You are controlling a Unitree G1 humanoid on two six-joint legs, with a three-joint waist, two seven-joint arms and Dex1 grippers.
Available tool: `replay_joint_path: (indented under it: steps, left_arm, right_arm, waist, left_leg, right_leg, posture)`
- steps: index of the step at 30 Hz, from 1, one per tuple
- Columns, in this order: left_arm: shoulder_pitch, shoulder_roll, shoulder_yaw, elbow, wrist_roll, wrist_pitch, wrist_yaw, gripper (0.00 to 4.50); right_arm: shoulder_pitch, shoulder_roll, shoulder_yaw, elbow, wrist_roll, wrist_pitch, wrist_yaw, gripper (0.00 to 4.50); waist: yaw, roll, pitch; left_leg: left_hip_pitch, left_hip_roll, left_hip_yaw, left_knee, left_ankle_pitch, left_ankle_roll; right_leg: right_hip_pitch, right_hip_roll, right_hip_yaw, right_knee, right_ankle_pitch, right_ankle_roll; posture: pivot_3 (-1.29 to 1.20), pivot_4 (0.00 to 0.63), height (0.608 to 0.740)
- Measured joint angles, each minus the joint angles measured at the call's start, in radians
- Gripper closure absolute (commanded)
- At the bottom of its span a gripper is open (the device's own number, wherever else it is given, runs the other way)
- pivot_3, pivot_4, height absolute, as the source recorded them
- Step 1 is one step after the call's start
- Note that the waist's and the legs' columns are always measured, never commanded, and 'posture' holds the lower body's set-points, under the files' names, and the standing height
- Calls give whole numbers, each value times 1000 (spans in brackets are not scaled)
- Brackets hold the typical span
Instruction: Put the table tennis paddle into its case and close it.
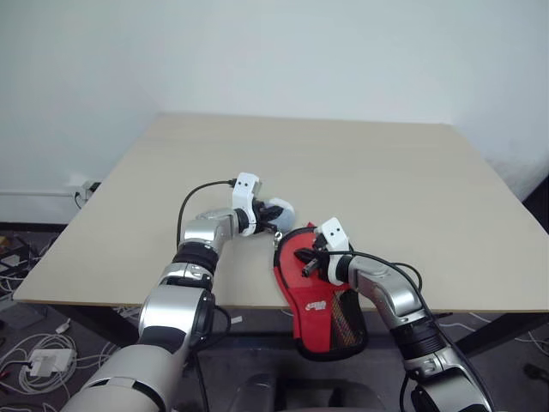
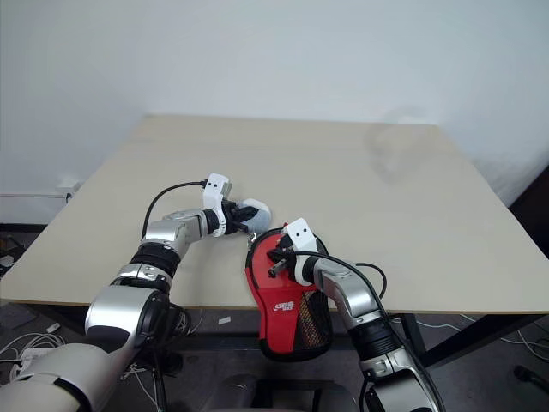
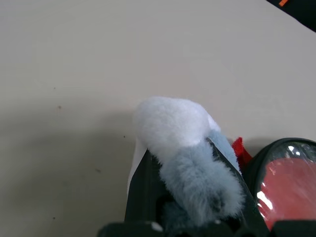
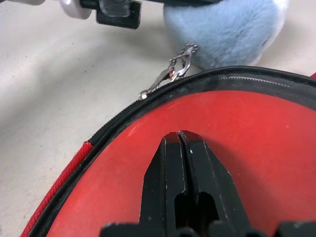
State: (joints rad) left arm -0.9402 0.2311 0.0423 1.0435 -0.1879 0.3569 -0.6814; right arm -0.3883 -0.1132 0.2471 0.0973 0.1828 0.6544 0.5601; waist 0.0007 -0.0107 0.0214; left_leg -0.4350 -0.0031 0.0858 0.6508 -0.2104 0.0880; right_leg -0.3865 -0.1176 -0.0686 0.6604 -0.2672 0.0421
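The case (image 1: 319, 309) lies at the table's front edge, its narrow end hanging over the edge. The table tennis paddle (image 1: 296, 253) is inside it, its red face showing through the clear side (image 4: 247, 133). My right gripper (image 4: 179, 136) is shut, with its tips resting on that clear side over the red face. My left gripper (image 3: 187, 173) is shut on a fluffy blue and white charm (image 1: 279, 213) just beyond the case's round end. A small metal clasp (image 4: 170, 74) links the charm to the black zip edging (image 4: 123, 116).
The pale table (image 1: 343, 163) stretches bare beyond both arms to a white wall. Cables and a white power strip (image 1: 39, 360) lie on the floor at the left, below the table's front edge.
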Motion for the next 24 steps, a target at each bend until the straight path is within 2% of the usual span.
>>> replay_joint_path:
  steps: [15, 24]
  left_arm:
    - [-96, -96, 68, 204, 27, -265, 202, 4352]
    - [-139, -157, 83, 271, 59, -331, 260, 4352]
  right_arm:
    - [1, -1, 12, -8, 0, 5, 4, 4500]
    - [6, -1, 19, -20, 0, 12, 4, 4500]
  waist:
    - [0, 0, 0]
    - [0, 0, 0]
  left_leg:
    - [0, 0, -1, 1, -1, 2]
    - [-1, 0, -1, 2, -2, 3]
  right_leg:
    - [0, -1, 0, 0, 0, 0]
    - [0, -1, 0, 1, 0, 0]
  posture:
    - [0, 0, 707]
    - [0, 0, 707]
